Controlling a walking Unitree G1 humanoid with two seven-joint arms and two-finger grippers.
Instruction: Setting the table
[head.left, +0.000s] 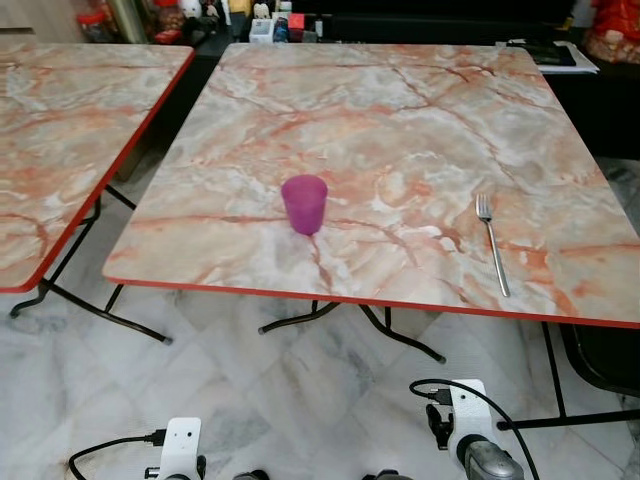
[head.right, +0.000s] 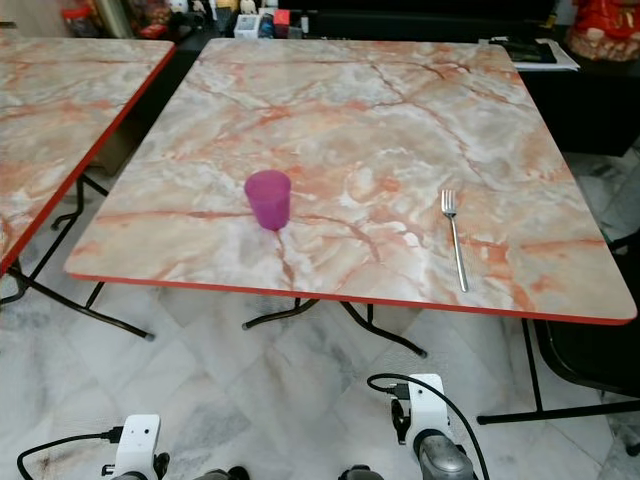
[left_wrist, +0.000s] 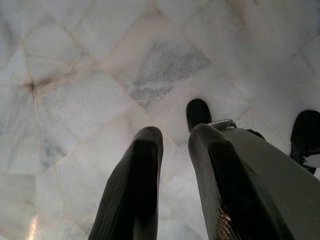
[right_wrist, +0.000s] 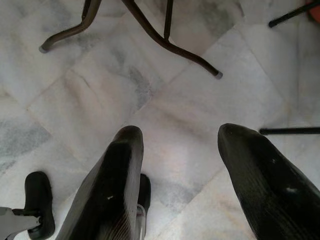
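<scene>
Left eye view: the fork (head.left: 491, 243) is seen lying flat on the marble table (head.left: 400, 110), toward its near right, long axis running near to far with the tines at the far end; the purple cup (head.left: 304, 203) stands upright well to its left. Both arms are hung low over the floor. The right gripper (right_wrist: 175, 165) is held spread wide, the left gripper (left_wrist: 175, 170) parted only narrowly. The slim, silver fork is judged nearer the right arm.
</scene>
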